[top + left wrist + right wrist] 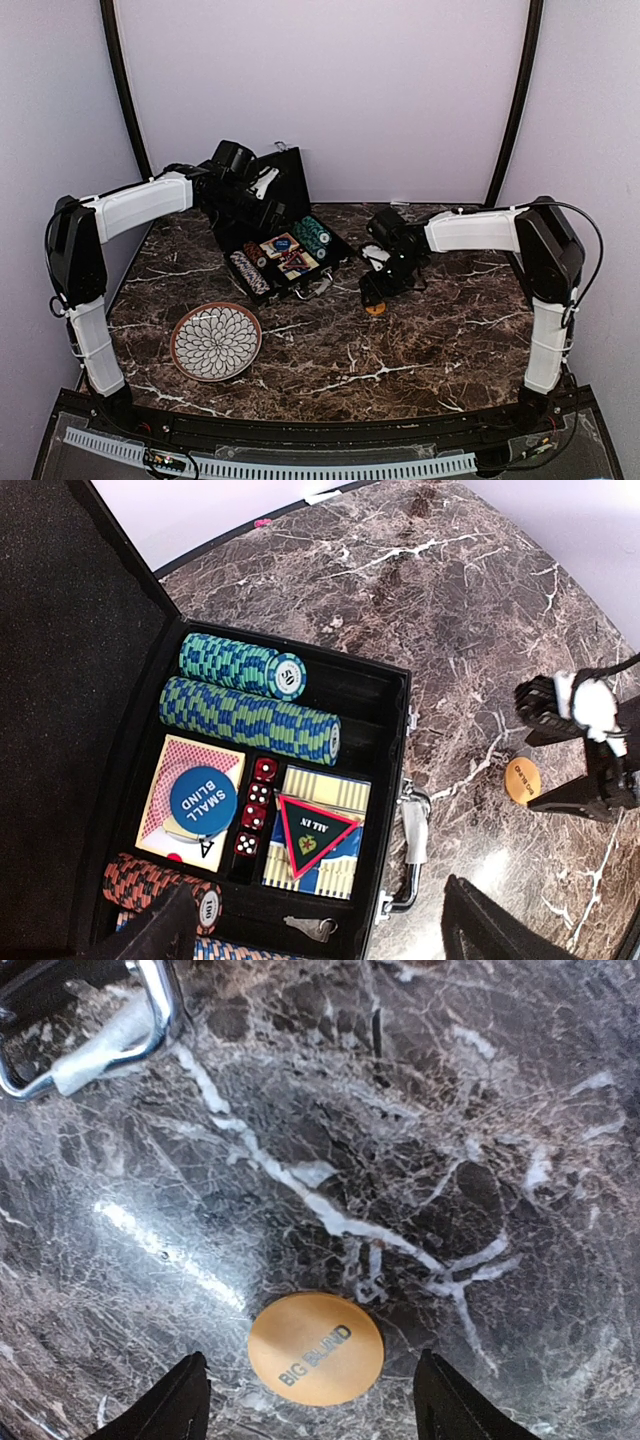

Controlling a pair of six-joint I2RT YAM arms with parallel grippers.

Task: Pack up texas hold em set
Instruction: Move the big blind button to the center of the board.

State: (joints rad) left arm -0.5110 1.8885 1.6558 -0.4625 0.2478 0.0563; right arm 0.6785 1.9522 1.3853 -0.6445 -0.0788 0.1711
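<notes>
Orange BIG BLIND button (316, 1348) is the closest thing to the right wrist cam. It lies flat on the marble table (400, 350), roughly mid-table and off the handle side of the case, not touching it. The right gripper (310, 1357) is right over it, fingers spread to either side with a gap each way, so it isn't pinching anything.

The black briefcase (292, 185) sits open toward the far left corner of the table, lid standing up. The left gripper (320, 885) hovers over it, fingers wide apart and empty.

Inside the case, big to small:
- two rows of green/blue chips (250, 720) along the side away from the wrist cam
- a row of orange/black chips (150, 880) at the other end
- a red-backed card deck (170, 770) with the blue SMALL BLIND button (208, 798) on top
- a striped deck (325, 790) with a triangular ALL IN marker (315, 832) lying on it
- four red dice (253, 806) in the slot between the decks
- a small key (310, 928) next to the orange/black chips

The patterned plate (216, 343) sits near the table's near left corner, nothing on it.

Hard to see: another chip row beyond the orange ones is cut off by the frame and the left finger. From above, the left arm covers part of the lid. The chrome handle (110, 1035) only half shows in the right wrist view, with something white wrapped around it.
</notes>
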